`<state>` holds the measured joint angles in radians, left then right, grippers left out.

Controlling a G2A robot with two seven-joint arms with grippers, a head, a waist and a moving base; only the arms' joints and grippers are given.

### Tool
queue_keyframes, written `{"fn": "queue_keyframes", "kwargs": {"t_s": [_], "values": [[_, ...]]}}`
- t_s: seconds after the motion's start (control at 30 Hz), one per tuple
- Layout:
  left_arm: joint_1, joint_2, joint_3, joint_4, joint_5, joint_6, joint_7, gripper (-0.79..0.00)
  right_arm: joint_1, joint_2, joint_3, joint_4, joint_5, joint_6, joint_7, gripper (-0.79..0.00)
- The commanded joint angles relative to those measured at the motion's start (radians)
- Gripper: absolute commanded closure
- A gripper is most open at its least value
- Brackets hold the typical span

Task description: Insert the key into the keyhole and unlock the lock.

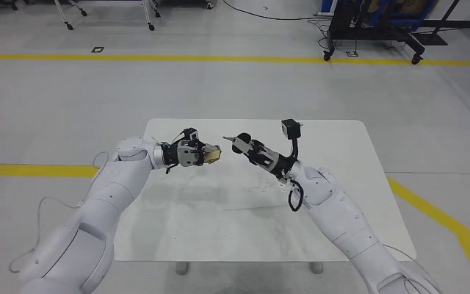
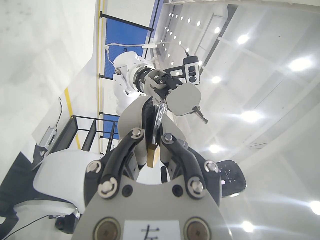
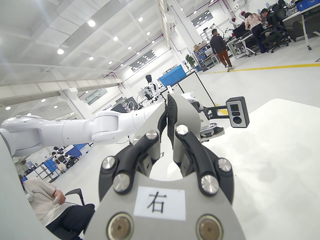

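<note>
Key (image 2: 200,116) and lock (image 2: 152,154) aloft, not yet mated
Left gripper (image 1: 200,153) clenches the brass lock, right gripper (image 1: 239,142) pinches the key — both above the white table (image 1: 330,147), tips facing, near but apart. Judging by this, the pick-ups are done; aligning key with keyhole, pushing in and turning are all left.

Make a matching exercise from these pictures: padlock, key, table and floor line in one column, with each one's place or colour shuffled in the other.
Column one:
1. padlock
2. key
3. table
4. floor line

Column two:
A. clamped in the right pincer
B. white, below both pincers
C. yellow
D. clamped in the left pincer

Pairs: 1-D, 2-A, 3-B, 4-C.
</note>
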<state>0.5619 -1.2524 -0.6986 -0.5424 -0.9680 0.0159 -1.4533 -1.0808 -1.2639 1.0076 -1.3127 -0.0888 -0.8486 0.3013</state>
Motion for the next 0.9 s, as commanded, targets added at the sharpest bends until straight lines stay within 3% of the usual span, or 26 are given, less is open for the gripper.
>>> {"fn": "queue_keyframes", "kwargs": {"t_s": [0.0, 0.2, 0.3, 0.37, 0.5, 0.87], "values": [[0.003, 0.005, -0.005, -0.021, 0.031, 0.023, 0.072, 0.000, 0.003, 0.002, 0.012, -0.004, -0.037, 0.016, -0.005, 0.000], [-0.033, -0.001, 0.013, -0.052, 0.077, 0.256, 0.066, 0.000, -0.076, 0.021, 0.109, -0.175, -0.441, 0.123, -0.141, 0.000], [-0.070, -0.015, 0.040, -0.044, 0.111, 0.368, 0.039, 0.000, -0.151, 0.034, 0.161, -0.301, -0.609, 0.229, -0.165, 0.000], [-0.086, -0.028, 0.051, -0.029, 0.099, 0.396, 0.045, 0.000, -0.202, 0.041, 0.181, -0.396, -0.718, 0.327, -0.153, 0.000], [-0.104, -0.047, 0.076, 0.012, 0.085, 0.409, 0.058, 0.000, -0.202, 0.041, 0.181, -0.396, -0.718, 0.327, -0.153, 0.000], [-0.104, -0.047, 0.076, 0.012, 0.085, 0.409, 0.058, 0.000, -0.202, 0.041, 0.181, -0.396, -0.718, 0.327, -0.153, 0.000]]}}
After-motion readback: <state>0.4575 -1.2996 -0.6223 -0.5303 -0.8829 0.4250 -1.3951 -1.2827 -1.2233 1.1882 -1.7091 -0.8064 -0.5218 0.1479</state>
